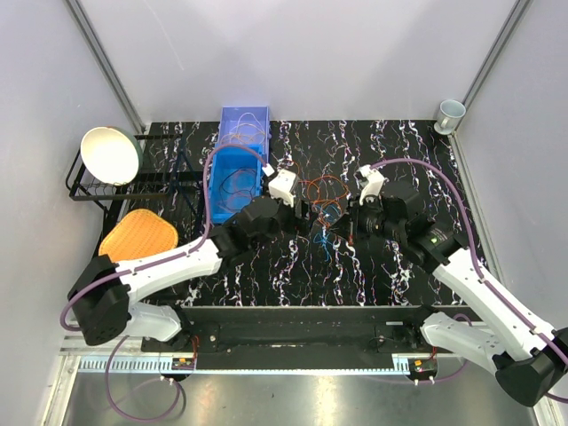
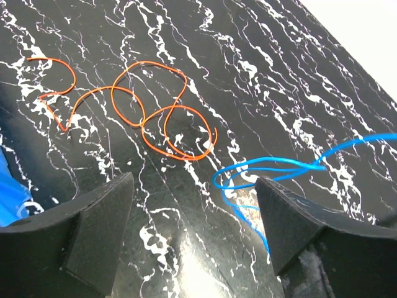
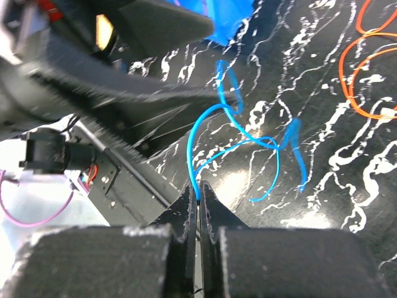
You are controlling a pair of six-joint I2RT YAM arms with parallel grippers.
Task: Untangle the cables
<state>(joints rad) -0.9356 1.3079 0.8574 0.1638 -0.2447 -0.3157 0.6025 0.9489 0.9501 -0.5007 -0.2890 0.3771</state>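
Note:
The cables are thin wires on the black marbled table. An orange cable (image 2: 155,112) lies in loose loops ahead of my left gripper (image 2: 193,186), which hovers open and holds nothing. A blue cable (image 2: 267,164) loops just in front of its right finger (image 2: 291,217) and runs off to the right. My right gripper (image 3: 198,189) is shut on one end of that blue cable (image 3: 236,143), lifting it off the table. From above, the orange loops (image 1: 324,191) and the blue cable (image 1: 326,232) lie between the left gripper (image 1: 306,220) and the right gripper (image 1: 344,224).
A blue bin (image 1: 244,114) behind the left arm holds more thin wires (image 1: 235,182). A black rack with a white bowl (image 1: 111,155) and an orange pad (image 1: 138,235) stand at the left. A cup (image 1: 450,114) sits at the back right. The left arm (image 3: 124,93) fills the right wrist view's upper left.

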